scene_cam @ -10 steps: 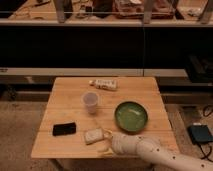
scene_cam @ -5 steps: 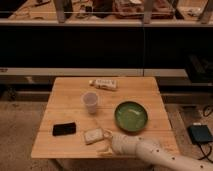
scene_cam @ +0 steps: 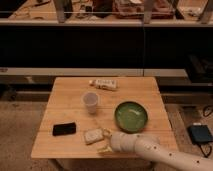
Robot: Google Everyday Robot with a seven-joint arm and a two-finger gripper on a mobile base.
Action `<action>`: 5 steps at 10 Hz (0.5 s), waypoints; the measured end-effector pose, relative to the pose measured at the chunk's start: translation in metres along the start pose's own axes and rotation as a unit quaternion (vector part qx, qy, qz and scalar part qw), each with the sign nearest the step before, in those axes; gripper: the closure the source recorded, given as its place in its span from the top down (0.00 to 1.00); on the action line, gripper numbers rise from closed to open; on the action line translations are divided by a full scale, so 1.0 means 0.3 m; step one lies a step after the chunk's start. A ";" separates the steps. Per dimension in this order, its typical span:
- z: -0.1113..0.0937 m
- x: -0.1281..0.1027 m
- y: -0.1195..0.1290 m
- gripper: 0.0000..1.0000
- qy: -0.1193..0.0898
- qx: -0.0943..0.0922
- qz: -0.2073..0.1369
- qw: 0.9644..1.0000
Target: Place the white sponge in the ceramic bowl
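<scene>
Wooden table [scene_cam: 60,145], one, under my camera, with dark shelving behind it. Item one: white sponge [scene_cam: 93,135], lying flat near the front edge, outside the bowl. Just right of it I log the gripper [scene_cam: 104,140], low over the tabletop, jaws apart, tips at the sponge's right end; contact I cannot confirm. Its white arm [scene_cam: 150,150] enters from lower right. Item two: ceramic bowl [scene_cam: 131,116], green, upright, right of the sponge. Black slab [scene_cam: 64,129], left of the sponge. Translucent cup [scene_cam: 90,101], behind it. Printed tube [scene_cam: 103,84], far edge.
</scene>
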 end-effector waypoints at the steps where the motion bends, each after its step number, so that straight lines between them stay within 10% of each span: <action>1: 0.004 -0.004 -0.012 0.65 -0.001 0.001 0.003 1.000; 5: 0.009 -0.004 -0.052 0.65 0.000 0.006 0.009 1.000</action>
